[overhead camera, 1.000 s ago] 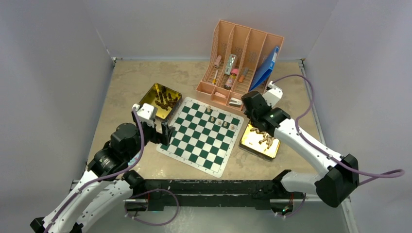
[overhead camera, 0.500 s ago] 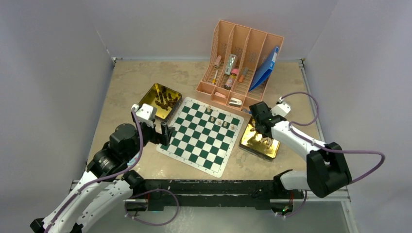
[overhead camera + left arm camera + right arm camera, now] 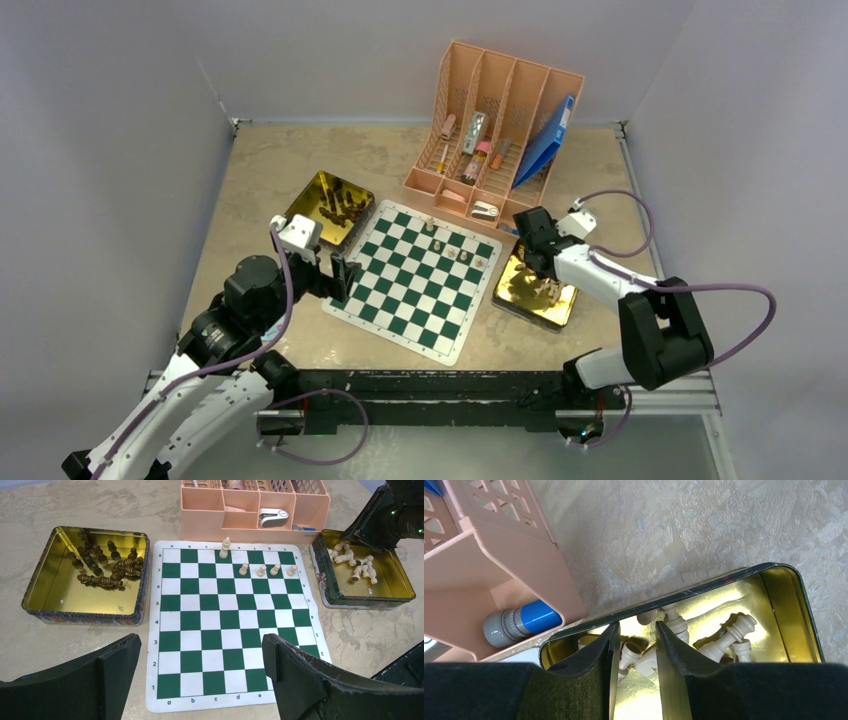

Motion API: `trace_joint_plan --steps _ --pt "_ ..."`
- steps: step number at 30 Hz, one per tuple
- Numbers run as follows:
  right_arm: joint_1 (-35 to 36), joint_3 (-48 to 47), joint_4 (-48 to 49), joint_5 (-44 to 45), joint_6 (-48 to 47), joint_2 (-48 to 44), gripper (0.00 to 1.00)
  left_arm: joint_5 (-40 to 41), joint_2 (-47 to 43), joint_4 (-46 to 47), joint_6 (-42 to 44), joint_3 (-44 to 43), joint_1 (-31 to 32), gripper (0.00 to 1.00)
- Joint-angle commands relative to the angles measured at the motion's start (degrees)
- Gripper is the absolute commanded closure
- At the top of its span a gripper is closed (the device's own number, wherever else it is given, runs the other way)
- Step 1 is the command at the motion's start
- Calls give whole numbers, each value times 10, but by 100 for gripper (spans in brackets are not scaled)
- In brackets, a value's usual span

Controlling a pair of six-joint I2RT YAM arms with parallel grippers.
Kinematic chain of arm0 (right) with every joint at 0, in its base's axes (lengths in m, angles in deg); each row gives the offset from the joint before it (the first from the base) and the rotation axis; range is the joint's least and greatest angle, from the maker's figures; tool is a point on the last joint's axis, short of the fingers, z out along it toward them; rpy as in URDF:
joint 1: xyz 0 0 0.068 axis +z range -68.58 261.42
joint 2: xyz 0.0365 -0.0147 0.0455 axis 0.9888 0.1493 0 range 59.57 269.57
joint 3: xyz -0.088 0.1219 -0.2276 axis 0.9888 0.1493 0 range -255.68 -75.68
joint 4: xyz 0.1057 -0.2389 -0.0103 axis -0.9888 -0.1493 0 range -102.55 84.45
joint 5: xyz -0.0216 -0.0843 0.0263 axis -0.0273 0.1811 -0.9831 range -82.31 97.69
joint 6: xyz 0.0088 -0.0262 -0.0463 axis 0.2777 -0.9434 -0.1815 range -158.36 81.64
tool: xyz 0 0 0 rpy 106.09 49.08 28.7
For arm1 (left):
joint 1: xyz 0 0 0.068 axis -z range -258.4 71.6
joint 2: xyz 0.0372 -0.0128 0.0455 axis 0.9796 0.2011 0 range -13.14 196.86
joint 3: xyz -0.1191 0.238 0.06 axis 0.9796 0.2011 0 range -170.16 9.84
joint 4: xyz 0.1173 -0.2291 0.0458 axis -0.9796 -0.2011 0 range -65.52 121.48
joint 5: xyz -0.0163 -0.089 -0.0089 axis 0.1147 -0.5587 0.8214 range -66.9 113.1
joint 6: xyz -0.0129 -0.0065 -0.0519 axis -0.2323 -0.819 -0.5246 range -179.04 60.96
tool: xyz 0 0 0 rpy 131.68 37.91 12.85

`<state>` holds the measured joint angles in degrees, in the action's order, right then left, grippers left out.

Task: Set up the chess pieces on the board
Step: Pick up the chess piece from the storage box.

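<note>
Five pale chess pieces (image 3: 261, 570) were counted on the board (image 3: 210, 615), all in its far rows: one tall, four pawns. The board was laid flat on the counter (image 3: 60, 635) between two gold tins. The left tin (image 3: 50, 595) was filled with dark pieces (image 3: 107, 567), the right tin (image 3: 395, 580) with loose pale pieces (image 3: 357, 565); neither heap could be counted exactly. The left end effector (image 3: 200, 645) was held spread wide over the board's near edge, nothing gripped. The right end effector (image 3: 636, 635) was lowered into the right tin, jaws narrowed, a pale piece seen between them; a pinch could not be confirmed.
</note>
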<state>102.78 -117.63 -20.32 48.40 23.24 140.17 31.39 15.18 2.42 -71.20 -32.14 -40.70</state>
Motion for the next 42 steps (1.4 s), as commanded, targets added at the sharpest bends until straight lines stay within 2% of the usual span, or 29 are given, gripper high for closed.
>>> trace_joint_plan --steps 1,12,21,26,42 --pt "-6 -2 22 8 12 1 66 -11 -4 15 14 1 2 9" --pt "-16 2 30 12 33 25 70 -15 3 16 17 1 2 9" --pt "-16 4 41 12 26 26 82 -14 5 17 17 1 2 9" --pt "-16 -8 34 11 24 45 84 -15 9 19 21 1 2 9" --pt "-16 -9 32 -48 -62 -41 92 -15 7 16 22 2 2 10"
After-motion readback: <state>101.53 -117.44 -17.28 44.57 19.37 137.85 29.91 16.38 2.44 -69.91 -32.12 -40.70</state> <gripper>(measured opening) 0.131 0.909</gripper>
